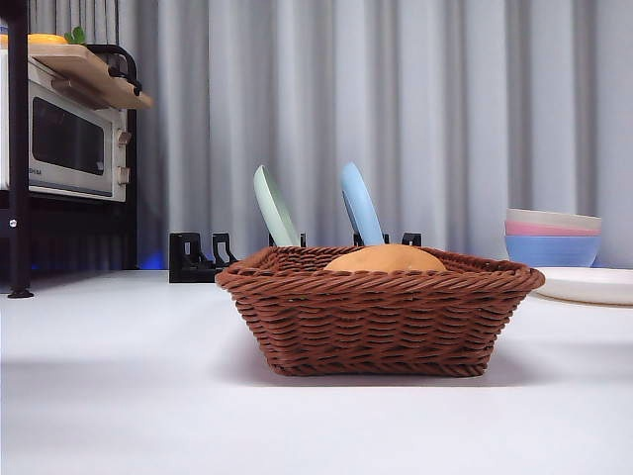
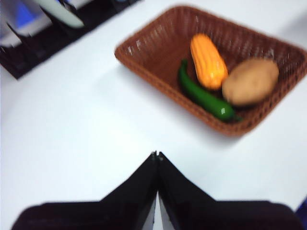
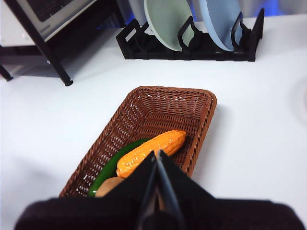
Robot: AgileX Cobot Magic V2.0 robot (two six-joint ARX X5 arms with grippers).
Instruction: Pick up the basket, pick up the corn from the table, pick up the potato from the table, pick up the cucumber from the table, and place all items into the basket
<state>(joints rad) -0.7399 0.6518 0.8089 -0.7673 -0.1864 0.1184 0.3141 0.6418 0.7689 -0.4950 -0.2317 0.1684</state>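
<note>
The shallow reddish-brown woven wicker basket stands on the plain white worktop at the centre of the front view, and all three vegetables lie inside it. In the left wrist view the bumpy orange corn lies in the middle of the basket, the long dark green glossy cucumber runs alongside it and seems to touch it, and the smooth tan potato sits at one end, against the cucumber's tip. From the front only the rounded top of the potato shows above the braided rim. The left gripper hangs above bare worktop near the basket, its black fingers pressed together and holding nothing. The right gripper hangs short of the basket's near end, its fingers likewise closed and empty. Behind the basket in the front view, a black slotted rack holds a pale green plate and a pale blue plate on edge. At the right edge, stacked pastel bowls stand beside a white plate. In the upper left, a white toaster oven sits on a dark shelf frame.
</note>
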